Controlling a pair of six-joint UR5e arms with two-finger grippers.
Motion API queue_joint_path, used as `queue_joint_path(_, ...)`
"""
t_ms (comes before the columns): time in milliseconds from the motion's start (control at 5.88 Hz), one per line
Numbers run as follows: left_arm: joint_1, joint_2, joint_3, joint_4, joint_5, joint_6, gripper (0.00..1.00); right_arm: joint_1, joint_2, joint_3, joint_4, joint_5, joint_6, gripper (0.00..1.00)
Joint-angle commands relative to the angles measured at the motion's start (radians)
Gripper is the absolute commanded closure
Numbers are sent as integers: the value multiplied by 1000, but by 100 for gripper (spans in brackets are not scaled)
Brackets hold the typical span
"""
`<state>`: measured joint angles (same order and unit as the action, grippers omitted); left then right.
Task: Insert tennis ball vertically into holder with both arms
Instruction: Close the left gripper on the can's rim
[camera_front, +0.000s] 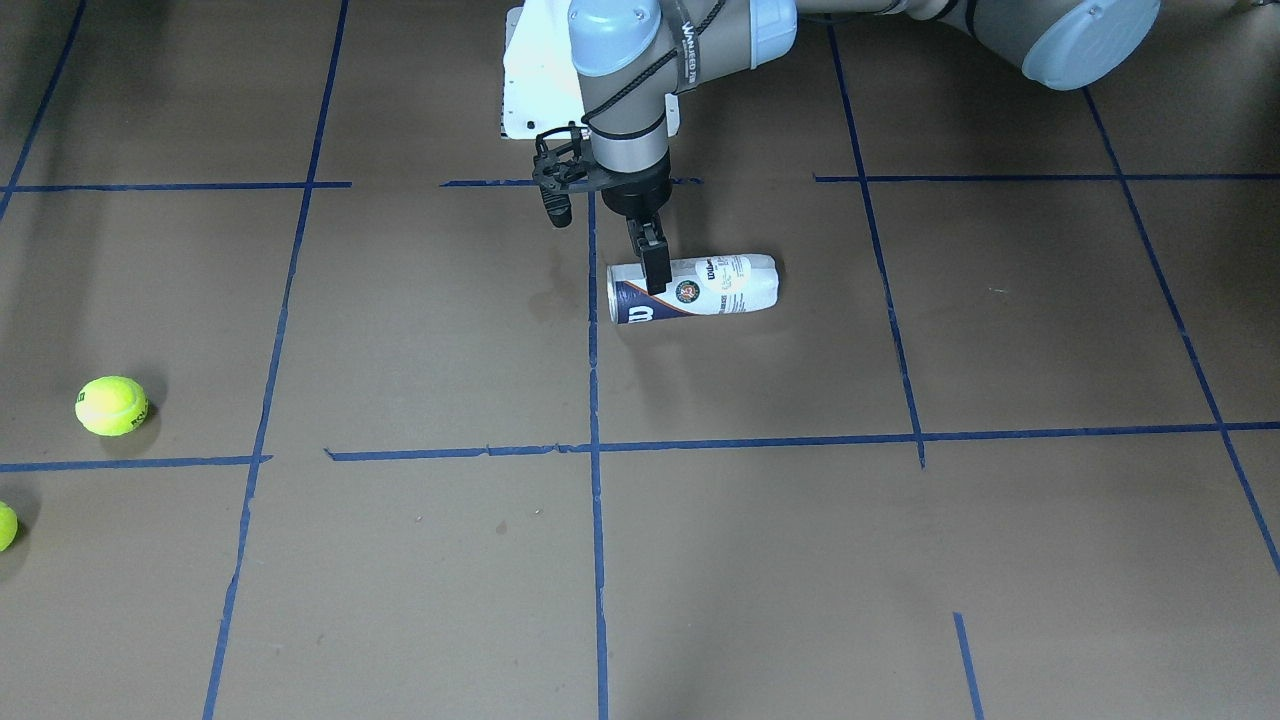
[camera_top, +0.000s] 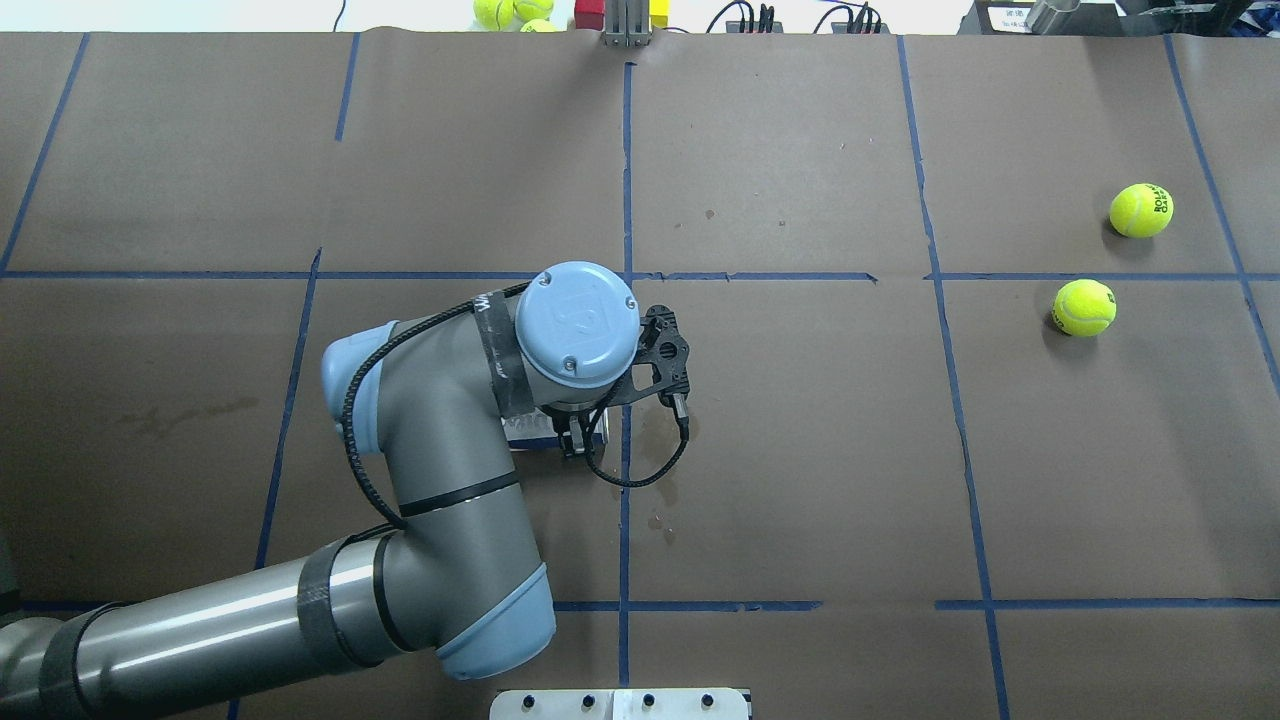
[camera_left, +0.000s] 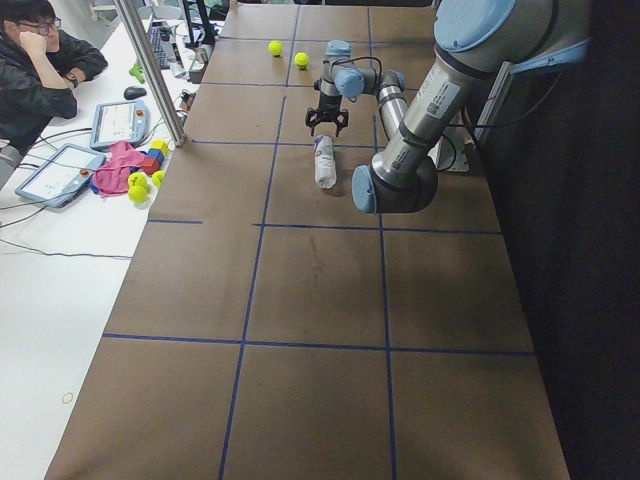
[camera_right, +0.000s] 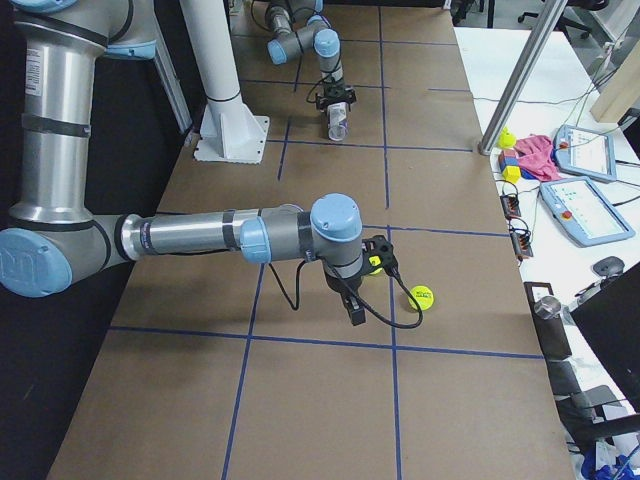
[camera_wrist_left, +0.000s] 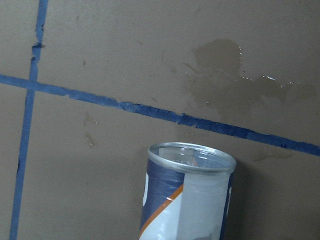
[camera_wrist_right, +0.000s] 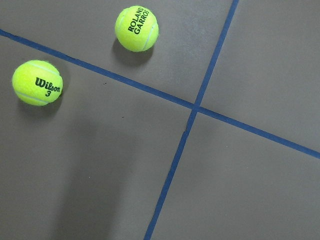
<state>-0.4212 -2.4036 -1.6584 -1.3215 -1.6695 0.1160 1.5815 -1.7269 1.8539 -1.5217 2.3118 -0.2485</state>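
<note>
Brown-papered table (camera_front: 400, 560) holds the Wilson can (camera_front: 715, 285) on its side; left gripper (camera_front: 655, 272) hovers above its open end. Its jaws are open; you cannot judge those of the right gripper (camera_right: 353, 308).

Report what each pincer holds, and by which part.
Neither holds anything. The left pincer is at the holder, near its open end, but has no grip on it; the holder lies on the table. The right pincer shows nothing in it.

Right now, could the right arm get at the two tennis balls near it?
Probably yes. The right gripper hangs close to the Wilson ball and the Roland Garros ball, with only bare table between them and nothing in the way.
</note>
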Motion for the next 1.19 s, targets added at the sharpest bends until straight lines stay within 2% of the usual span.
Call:
queue_joint_path(0,7,-37,66,-11,8,-3,0,0,0,-1,0,0,0,0)
queue_joint_path(340,22,-35,116,-43,56,-3,0,0,1,-2,0,0,0,0)
queue_joint_path(1021,50,-22,143,-47,56,-4,2,0,1,-6,0,0,0,0)
